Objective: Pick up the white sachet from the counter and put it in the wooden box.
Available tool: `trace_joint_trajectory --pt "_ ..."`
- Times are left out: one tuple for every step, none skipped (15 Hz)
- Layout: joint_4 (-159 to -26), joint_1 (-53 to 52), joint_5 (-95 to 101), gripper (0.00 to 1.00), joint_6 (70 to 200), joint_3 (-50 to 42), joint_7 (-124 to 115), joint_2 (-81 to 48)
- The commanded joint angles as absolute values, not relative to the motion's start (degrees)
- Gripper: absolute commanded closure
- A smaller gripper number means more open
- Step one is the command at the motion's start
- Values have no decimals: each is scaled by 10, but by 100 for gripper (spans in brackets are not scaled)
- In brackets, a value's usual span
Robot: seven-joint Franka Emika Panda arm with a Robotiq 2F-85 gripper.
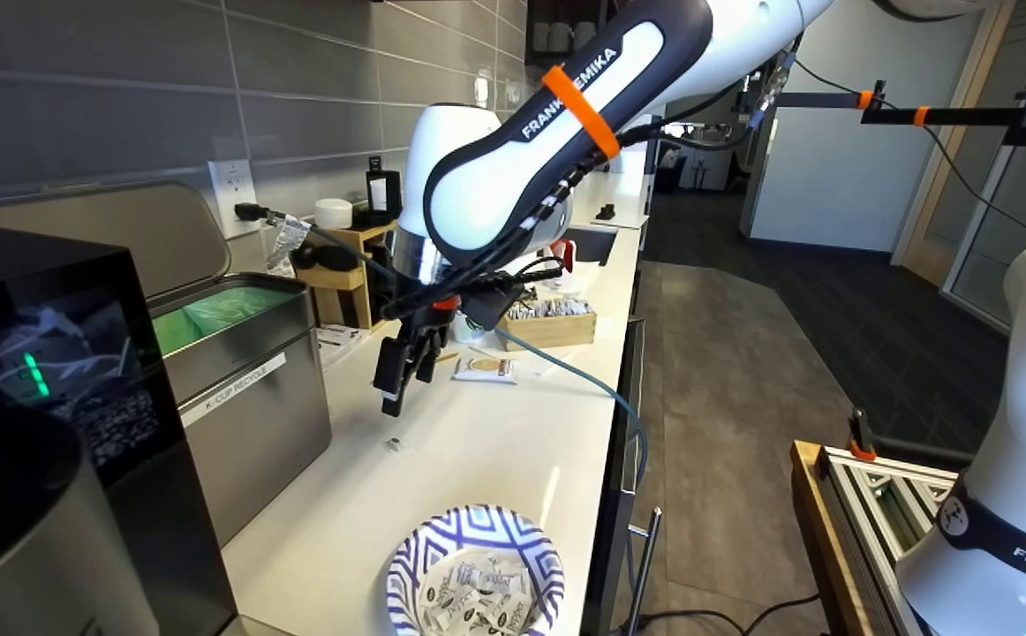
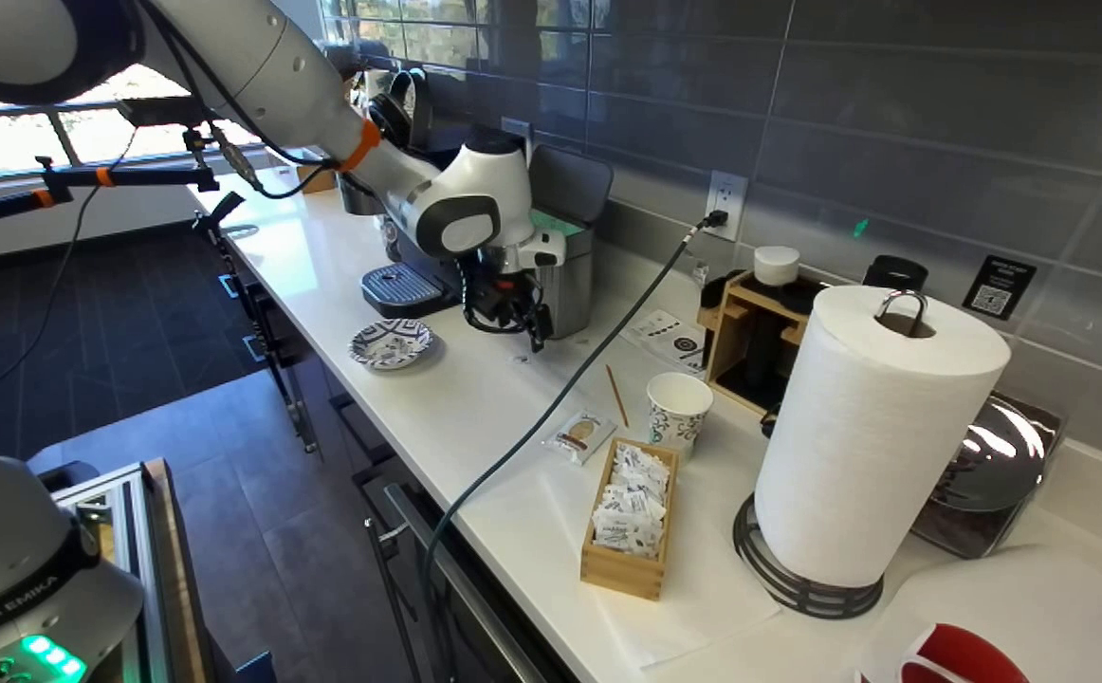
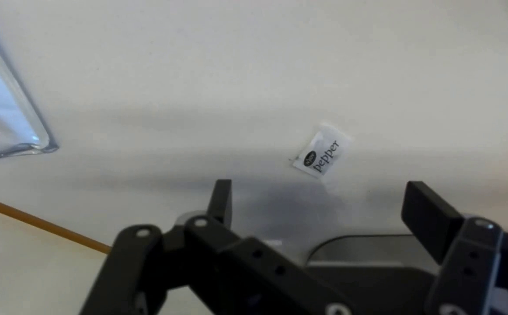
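Observation:
The white sachet (image 3: 324, 151), a small flat packet printed "pepper", lies on the counter in the wrist view, just beyond my fingertips. It shows as a small pale patch in both exterior views (image 1: 395, 444) (image 2: 520, 359). My gripper (image 3: 318, 197) is open and empty, its fingers wide apart. In both exterior views the gripper (image 1: 408, 391) (image 2: 524, 327) hangs pointing down above the counter near the sachet, apart from it. The wooden box (image 2: 622, 572), long and low, holds several white sachets. It also shows behind the arm in an exterior view (image 1: 553, 331).
A patterned plate (image 1: 475, 521) holds several pepper packets. A snack packet (image 2: 580, 435), a stick (image 2: 616, 396) and a paper cup (image 2: 678, 413) lie between gripper and box. A cable (image 2: 551, 408) crosses above the counter. The K-cup bin (image 1: 257, 424) stands beside the gripper.

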State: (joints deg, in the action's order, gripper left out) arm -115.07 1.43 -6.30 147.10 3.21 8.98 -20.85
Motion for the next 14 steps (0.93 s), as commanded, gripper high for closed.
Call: trace_joint_trajectory --pt "-1197 -7 -24 0 1544 25 69 -204" --pt "-1209 -16 -9 0 1568 21 58 -203" --pt "-1217 -26 8 0 1592 15 45 -204" --pt "-1223 -37 31 0 1617 5 27 -208" --pt "-1227 -50 53 0 1635 -7 8 -210" --pt "-1231 -63 76 0 1651 -22 -11 -212" --pt "-1229 -75 95 0 1658 -36 -27 -215" --pt "-1228 -92 119 0 1661 -55 -48 -219" --pt "-1223 -108 141 0 1661 -73 -67 -224" --pt "-1218 -122 161 0 1656 -88 -84 -229" --pt "-1213 -135 179 0 1650 -102 -101 -234" --pt "-1212 -149 198 0 1645 -114 -117 -235" --pt "-1213 -160 212 0 1642 -123 -129 -236" --pt "-1213 -168 223 0 1634 -127 -134 -237"
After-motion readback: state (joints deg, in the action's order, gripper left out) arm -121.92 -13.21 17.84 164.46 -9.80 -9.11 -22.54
